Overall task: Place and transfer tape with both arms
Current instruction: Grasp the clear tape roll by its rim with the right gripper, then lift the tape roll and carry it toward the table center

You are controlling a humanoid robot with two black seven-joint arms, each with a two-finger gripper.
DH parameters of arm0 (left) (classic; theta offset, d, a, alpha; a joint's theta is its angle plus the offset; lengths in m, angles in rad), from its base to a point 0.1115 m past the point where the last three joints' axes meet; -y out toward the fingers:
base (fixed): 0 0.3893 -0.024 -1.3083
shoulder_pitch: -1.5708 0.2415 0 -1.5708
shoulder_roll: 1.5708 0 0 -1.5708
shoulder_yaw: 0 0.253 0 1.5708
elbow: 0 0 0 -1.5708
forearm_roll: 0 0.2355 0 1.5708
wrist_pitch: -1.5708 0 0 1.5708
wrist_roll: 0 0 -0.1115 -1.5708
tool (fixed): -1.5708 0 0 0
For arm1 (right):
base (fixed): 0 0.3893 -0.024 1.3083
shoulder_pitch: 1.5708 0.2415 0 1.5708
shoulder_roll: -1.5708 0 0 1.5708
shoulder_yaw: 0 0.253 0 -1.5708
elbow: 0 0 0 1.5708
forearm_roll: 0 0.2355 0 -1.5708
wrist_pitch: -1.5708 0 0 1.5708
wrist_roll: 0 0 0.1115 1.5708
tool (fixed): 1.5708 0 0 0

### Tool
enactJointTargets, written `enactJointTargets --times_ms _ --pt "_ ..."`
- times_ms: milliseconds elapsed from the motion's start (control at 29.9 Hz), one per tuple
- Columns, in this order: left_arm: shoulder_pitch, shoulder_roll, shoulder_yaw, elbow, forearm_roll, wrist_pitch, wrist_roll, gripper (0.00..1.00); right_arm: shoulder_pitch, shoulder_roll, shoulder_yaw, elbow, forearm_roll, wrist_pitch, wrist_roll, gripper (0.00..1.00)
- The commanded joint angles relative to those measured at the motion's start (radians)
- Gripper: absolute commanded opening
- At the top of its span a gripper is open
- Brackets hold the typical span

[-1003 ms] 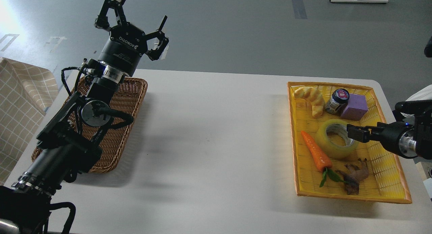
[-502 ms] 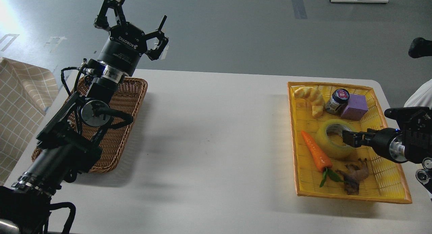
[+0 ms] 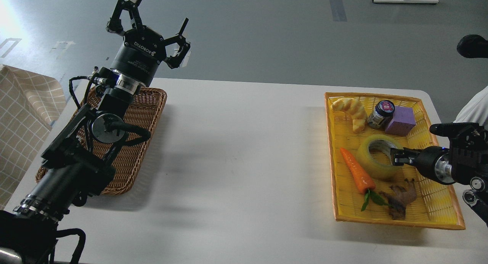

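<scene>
Right gripper (image 3: 394,157), jaw state unreadable, is meeting the tape (image 3: 377,157) at its 3 o'clock rim in the yellow tray (image 3: 438,188); left gripper (image 3: 152,31) is hanging released; an off-centre pinch risks tipping the roll onto the carrot (image 3: 356,175).

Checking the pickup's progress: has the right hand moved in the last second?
Yes. The right hand has dropped lower and slightly left, onto the near-right rim of the tape in the yellow tray.

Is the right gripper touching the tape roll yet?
Cannot tell. In the head view the right gripper overlaps the near-right rim of the tape roll in the yellow tray, but it is seen end-on, so neither contact nor a gap shows.
</scene>
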Motion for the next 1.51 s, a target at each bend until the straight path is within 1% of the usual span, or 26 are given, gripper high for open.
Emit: enactJointTargets --times_ms 0,33,301,368,535,702,870,1171,1472 --pt "0.000 0.000 0.000 0.000 0.000 0.000 0.000 0.98 0.000 0.006 0.000 0.000 0.001 0.000 0.000 0.05" --pt "0.000 0.000 0.000 0.000 0.000 0.000 -0.001 0.98 0.000 0.006 0.000 0.000 0.001 0.000 0.000 0.00" --pt "0.000 -0.003 0.000 0.000 0.000 0.000 0.000 0.98 0.008 -0.003 0.001 0.014 0.009 0.000 0.005 0.00" --pt "0.000 -0.005 0.000 0.000 0.000 0.000 0.000 0.98 0.006 -0.009 0.006 0.037 0.010 0.000 0.006 0.00" --pt "0.000 -0.005 -0.001 0.000 0.000 0.000 0.000 0.98 0.005 -0.105 0.021 0.144 0.019 0.000 0.010 0.00" --pt "0.000 -0.006 -0.001 0.000 -0.002 0.000 -0.002 0.98 0.005 -0.146 0.078 0.200 0.022 0.000 0.011 0.00" --pt "0.000 -0.006 -0.003 0.000 -0.002 0.000 -0.002 0.98 0.034 -0.144 0.170 0.239 0.021 0.000 0.011 0.00" --pt "-0.002 -0.002 -0.001 0.000 0.000 0.000 -0.002 0.98 0.161 -0.129 0.165 0.236 0.021 0.000 0.011 0.00" --pt "-0.002 -0.002 -0.003 0.000 0.000 0.000 -0.002 0.98 0.259 0.003 0.142 0.224 0.016 0.000 0.011 0.00"
